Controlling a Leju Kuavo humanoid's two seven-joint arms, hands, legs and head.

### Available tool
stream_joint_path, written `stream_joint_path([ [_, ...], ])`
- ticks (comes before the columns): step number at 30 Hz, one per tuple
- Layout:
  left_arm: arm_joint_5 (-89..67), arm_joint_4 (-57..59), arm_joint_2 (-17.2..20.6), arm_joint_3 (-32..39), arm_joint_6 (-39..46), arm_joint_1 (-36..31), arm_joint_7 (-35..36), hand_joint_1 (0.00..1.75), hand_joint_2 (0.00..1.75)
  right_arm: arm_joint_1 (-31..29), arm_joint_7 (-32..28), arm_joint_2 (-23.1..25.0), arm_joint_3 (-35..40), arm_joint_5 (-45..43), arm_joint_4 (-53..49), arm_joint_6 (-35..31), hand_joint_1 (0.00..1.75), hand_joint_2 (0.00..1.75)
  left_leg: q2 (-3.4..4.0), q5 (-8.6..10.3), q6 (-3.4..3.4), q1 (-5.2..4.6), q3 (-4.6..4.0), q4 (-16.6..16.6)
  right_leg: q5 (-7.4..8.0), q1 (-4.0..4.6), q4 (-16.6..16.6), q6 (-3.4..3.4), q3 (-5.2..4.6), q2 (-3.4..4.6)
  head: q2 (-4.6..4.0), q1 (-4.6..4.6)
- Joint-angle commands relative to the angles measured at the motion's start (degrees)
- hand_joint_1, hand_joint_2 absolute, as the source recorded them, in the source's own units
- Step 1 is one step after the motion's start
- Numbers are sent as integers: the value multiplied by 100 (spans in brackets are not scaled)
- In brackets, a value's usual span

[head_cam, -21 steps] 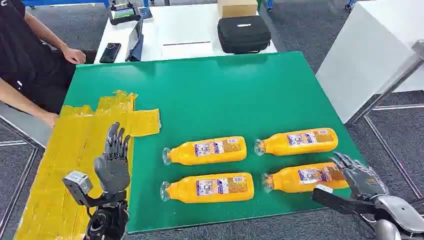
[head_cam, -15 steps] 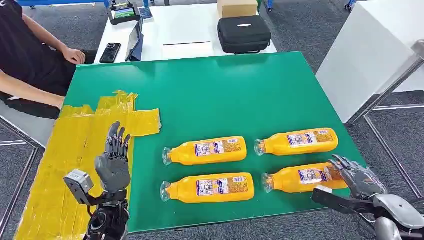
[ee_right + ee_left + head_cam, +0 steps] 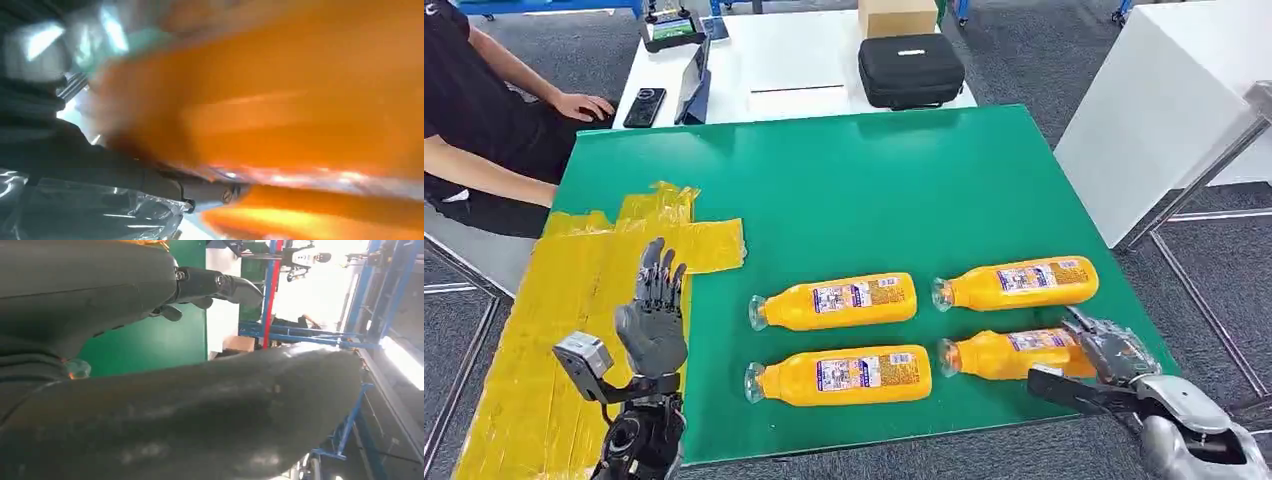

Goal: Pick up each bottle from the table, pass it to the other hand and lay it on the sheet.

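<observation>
Four bottles lie on the counter [image 3: 904,180] — our right hand [image 3: 1109,352] has just closed round the near-right bottle [image 3: 1004,353], nudging it; left hand [image 3: 652,325] open.

Head view looks down on the green table [image 3: 874,190]; wrist views sit close.

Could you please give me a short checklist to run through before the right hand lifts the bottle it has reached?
1. Right hand on the near right bottle: ok, fingers lie over its base end.
2. Grip fully closed: cannot tell, the right wrist view is blurred.
3. Left hand free to receive: ok, raised, fingers apart, holding nothing.
4. Yellow sheet ready: ok, no bottle lies on it.
5. Neighbouring bottles apart from the held one: ok.
6. Person's arm off the sheet: ok.
</observation>
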Motion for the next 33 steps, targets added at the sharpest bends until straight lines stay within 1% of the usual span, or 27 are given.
stream_joint_path([
  [1,22,429,117,-129,54,-235,31,0,0,-273,-103,489,681,-38,1537,0,175,175,33,-12,-16,14,45,-9,3,17,-24,-5,49,8,0,0],
  [2,22,429,117,-129,54,-235,31,0,0,-273,-103,489,681,-38,1537,0,175,175,21,-14,-18,11,49,-11,3,14,-22,-4,50,3,0,-2],
  [4,27,443,129,-127,58,-231,29,0,0,-275,-114,490,691,-40,1554,-11,175,175,26,-30,-35,12,69,-11,-7,16,-26,-15,62,5,0,-2],
  [5,27,443,129,-127,58,-231,29,0,0,-275,-114,490,691,-40,1554,-11,175,175,26,-31,-29,13,83,-10,-10,17,-28,-17,63,6,0,0],
  [6,27,443,129,-127,58,-231,29,0,0,-275,-114,490,691,-40,1554,-11,175,175,35,-54,0,12,95,-3,-30,16,-25,-12,34,12,0,2],
  [7,27,443,129,-127,58,-231,29,0,0,-275,-114,490,691,-40,1554,-11,175,175,32,-54,-4,12,104,-11,-35,18,-33,-10,45,0,0,2],
  [14,122,505,163,-178,137,-230,-28,0,0,-272,-121,487,770,-45,1743,-14,175,175,36,-65,-6,12,157,-15,-29,20,-43,-4,101,12,0,0],
  [16,168,493,173,-213,156,-244,-36,0,0,-172,-115,380,781,-56,1652,-30,175,175,33,-63,-15,12,158,-19,-31,22,-49,-5,105,1,0,0],
  [17,189,479,188,-234,165,-239,-38,0,0,-73,-141,319,728,-159,1485,-43,175,175,33,-69,-15,15,168,-14,-37,25,-49,-8,114,7,0,0],
  [18,209,472,205,-245,169,-226,-41,0,0,94,-378,243,580,-501,1210,47,175,175,30,-69,-14,15,168,-15,-42,25,-52,-2,116,2,0,2],
  [19,247,480,237,-259,156,-219,-63,0,0,494,-686,26,301,-1191,495,377,175,175,19,-71,-6,13,165,-16,-46,23,-53,-1,117,-13,0,2],
  [20,281,494,261,-255,139,-213,-88,0,0,846,-743,-200,64,-1547,-108,500,175,175,17,-76,3,14,169,-16,-49,23,-55,-4,122,-15,0,2],
  [21,330,497,277,-230,121,-196,-118,0,0,1198,-933,-336,-353,-2057,-719,553,175,175,10,-84,8,10,183,-9,-62,18,-47,-1,133,-18,0,2],
  [22,392,471,282,-182,101,-167,-157,0,0,1606,-1220,-361,-1034,-2620,-1453,733,175,175,7,-89,14,5,188,-4,-68,14,-41,3,137,-15,0,0],
  [23,427,434,297,-154,99,-149,-172,0,0,1828,-1431,-246,-1581,-2860,-1934,967,175,175,-20,-84,12,3,177,-5,-78,12,-40,6,134,-47,0,4],
  [24,457,393,301,-126,112,-131,-172,0,0,1891,-1627,-19,-2027,-3001,-2264,1247,175,175,-12,-88,16,1,183,-5,-73,10,-40,7,139,-27,0,4],
  [25,497,301,326,-100,125,-75,-158,0,0,1851,-2004,385,-2629,-3476,-2600,1684,175,175,-29,-88,12,-2,174,-7,-76,8,-37,6,140,-46,0,2],
  [26,530,215,323,-56,118,-2,-136,0,0,1787,-2114,627,-2966,-3702,-2810,1878,175,175,-33,-83,18,-5,174,-6,-69,5,-36,14,143,-44,0,4],
  [27,538,174,328,-49,111,38,-136,0,0,1765,-2097,666,-3052,-3728,-2890,1971,175,175,-16,-73,32,-9,159,-8,-56,-1,-39,18,188,-22,0,-4],
  [28,538,159,331,-49,110,56,-136,0,0,1753,-2080,677,-3065,-3729,-2910,2001,175,175,-7,-67,25,-13,139,-3,-60,-5,-27,15,171,-28,0,-4],
  [29,537,160,331,-49,111,73,-138,0,0,1748,-2082,702,-3054,-3730,-2902,2000,175,175,-9,-48,20,-12,101,-1,-45,-5,-23,22,140,-33,0,-4],
  [30,537,143,322,-46,113,75,-139,0,0,1716,-2082,724,-3048,-3707,-2839,2025,175,175,-15,-46,25,-9,83,-1,-40,-3,-23,23,119,-34,0,-9],
  [31,537,143,322,-46,113,75,-139,0,0,1716,-2082,724,-3048,-3707,-2839,2025,175,175,8,-66,13,-11,101,4,-58,-3,-17,18,133,-26,0,-9],
  [32,537,150,314,-45,114,69,-139,0,0,1701,-2118,743,-3034,-3657,-2789,2023,175,175,-4,-55,18,-1,94,-1,-44,5,-33,21,122,-29,0,-4],
  [33,537,150,314,-45,114,69,-139,0,175,1701,-2118,743,-3034,-3657,-2789,2023,175,175,-1,-62,12,-2,101,0,-52,5,-33,19,129,-33,0,0],
])
